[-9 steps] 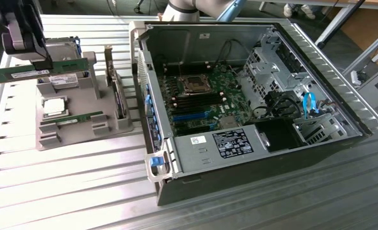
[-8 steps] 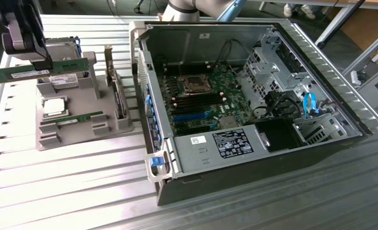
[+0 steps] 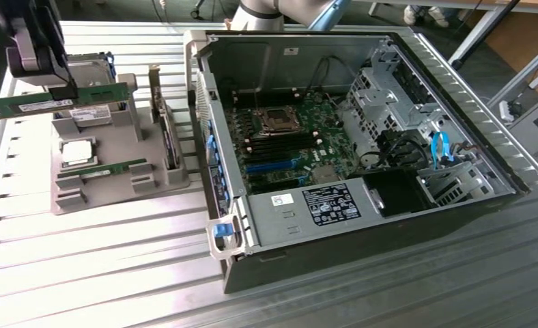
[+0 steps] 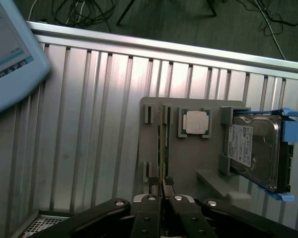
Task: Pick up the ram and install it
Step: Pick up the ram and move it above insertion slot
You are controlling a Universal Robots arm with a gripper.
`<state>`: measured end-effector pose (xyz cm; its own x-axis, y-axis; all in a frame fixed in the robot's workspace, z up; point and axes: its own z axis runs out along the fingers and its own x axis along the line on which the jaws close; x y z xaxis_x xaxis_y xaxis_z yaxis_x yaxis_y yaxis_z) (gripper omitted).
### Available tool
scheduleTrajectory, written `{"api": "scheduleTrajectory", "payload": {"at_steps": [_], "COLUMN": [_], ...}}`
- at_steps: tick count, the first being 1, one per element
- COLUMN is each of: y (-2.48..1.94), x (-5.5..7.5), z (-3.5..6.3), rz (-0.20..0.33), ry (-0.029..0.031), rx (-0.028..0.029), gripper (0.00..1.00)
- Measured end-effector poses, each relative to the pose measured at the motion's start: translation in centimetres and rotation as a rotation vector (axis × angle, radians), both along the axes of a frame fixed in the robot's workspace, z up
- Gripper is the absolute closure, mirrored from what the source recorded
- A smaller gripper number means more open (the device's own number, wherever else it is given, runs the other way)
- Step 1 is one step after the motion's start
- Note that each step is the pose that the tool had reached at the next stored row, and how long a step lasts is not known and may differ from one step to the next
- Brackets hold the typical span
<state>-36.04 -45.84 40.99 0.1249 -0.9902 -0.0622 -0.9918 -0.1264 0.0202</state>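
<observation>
Bench (image 3: 114,273): ribbed metal, carrying grey tray (image 3: 100,198), with open computer case (image 3: 360,137) beside it.
Ram (image 3: 32,106): held above tray, long axis level, crosswise to fingers.
Fingers (image 4: 150,206): closed on ram's upper edge.

An open case (image 3: 278,55) is lying on a slatted table (image 3: 114,273), its motherboard (image 3: 287,147) facing up. A power supply (image 3: 296,212) is sitting at the board's six o'clock, and a blue cable (image 3: 440,147) is looping at its three. At the case's nine o'clock, a grey tray (image 3: 160,179) is holding a processor (image 3: 76,152) and a hard drive (image 4: 258,148). A pendant (image 4: 10,54) is overlapping the table's edge.
</observation>
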Motion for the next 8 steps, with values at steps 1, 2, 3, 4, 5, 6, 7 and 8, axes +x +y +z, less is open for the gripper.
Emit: {"api": "scheduleTrajectory", "payload": {"at_steps": [1,2,3,4,5,6,7,8], "y": [0.0,0.0,0.0,0.0,0.0,0.0,0.0,0.0], "x": [0.0,0.0,0.0,0.4,0.9,1.5,1.9,2.2], "z": [0.0,0.0,-0.01,0.0,0.0,0.0,0.0,0.0], "rz": [0.0,0.0,0.0,0.0,0.0,0.0,0.0,0.0], "ry": [0.0,0.0,-0.0002,0.0,0.0,0.0,0.0002,0.0003], "rx": [0.0,0.0,0.0002,0.0,0.0001,0.0,0.0,0.0], "gripper": [0.89,0.89,0.89,0.89,0.89,0.89,0.89,0.89]}}
